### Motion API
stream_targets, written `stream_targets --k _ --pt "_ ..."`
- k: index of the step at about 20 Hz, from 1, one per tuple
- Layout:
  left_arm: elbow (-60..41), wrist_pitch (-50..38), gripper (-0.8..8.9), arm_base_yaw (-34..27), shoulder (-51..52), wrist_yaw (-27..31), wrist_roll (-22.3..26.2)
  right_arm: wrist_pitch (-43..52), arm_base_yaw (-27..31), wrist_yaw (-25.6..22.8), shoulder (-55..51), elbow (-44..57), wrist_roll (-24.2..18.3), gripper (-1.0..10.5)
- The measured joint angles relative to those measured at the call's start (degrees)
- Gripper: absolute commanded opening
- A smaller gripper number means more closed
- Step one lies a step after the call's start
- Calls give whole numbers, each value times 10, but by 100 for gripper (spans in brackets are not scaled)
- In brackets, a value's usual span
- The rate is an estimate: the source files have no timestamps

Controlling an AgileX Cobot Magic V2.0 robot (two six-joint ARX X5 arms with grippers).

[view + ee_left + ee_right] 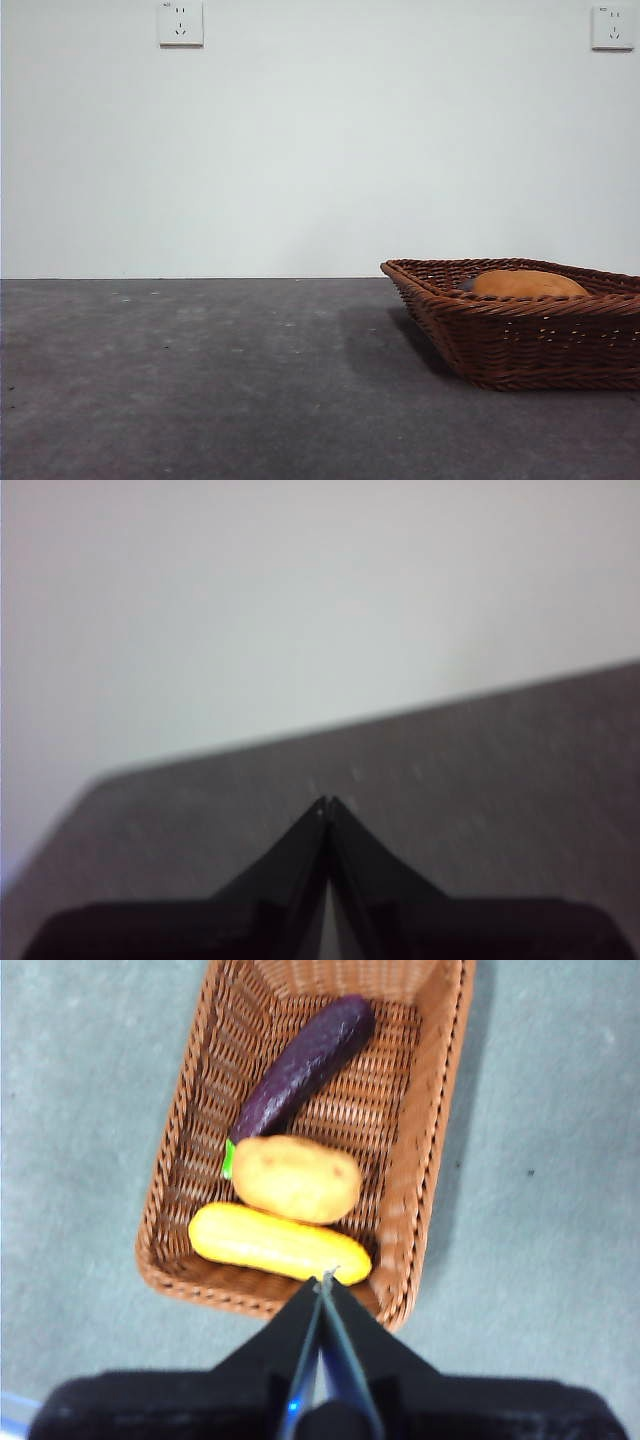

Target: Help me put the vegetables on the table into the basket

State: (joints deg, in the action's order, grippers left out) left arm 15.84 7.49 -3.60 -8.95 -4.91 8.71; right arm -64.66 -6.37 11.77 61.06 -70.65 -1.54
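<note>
Above the near rim of the shallow brown woven wicker basket (310, 1130), the right gripper (325, 1278) hangs with its two black jaws pressed together tip to tip, holding nothing and touching nothing. All three vegetables lie inside the basket. Taking the right wrist view as a clock face centred on the basket floor, the long yellow vegetable lies crosswise at about 6 o'clock, nearest the jaw tips; the orange-brown oval potato (297, 1178) sits at the centre, touching the yellow vegetable; and the dark purple eggplant (305, 1063) runs from the centre out toward 1 o'clock, its green stem end tucked against the potato's edge at about 9 o'clock. The basket stands on the flat dark grey speckled table (545, 1210). From the low front view the basket (520, 340) sits at about 4 o'clock in the scene, and only the rounded top of the potato (528, 284) and a small dark bit of the eggplant show over its braided rim; the table (200, 380) stretches across to the white wall, where two white wall sockets (181, 23) are mounted high up. The left gripper (328, 802) is well apart from the basket, over bare table (480, 780), its jaws likewise shut on nothing.
</note>
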Motion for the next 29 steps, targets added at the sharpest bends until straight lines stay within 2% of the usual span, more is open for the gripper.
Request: stream_targets --k 7,15,26,29 --pt "-148 9 -4 0 86 1 -64 2 0 0 0 0 0 1" --pt "-148 23 -3 0 84 0 -93 2 0 0 0 0 0 1" --pt "-148 23 -3 0 76 0 -94 3 0 0 0 0 0 1" --pt "-148 23 -4 0 73 0 -94 42 0 -33 -15 1 -17 1"
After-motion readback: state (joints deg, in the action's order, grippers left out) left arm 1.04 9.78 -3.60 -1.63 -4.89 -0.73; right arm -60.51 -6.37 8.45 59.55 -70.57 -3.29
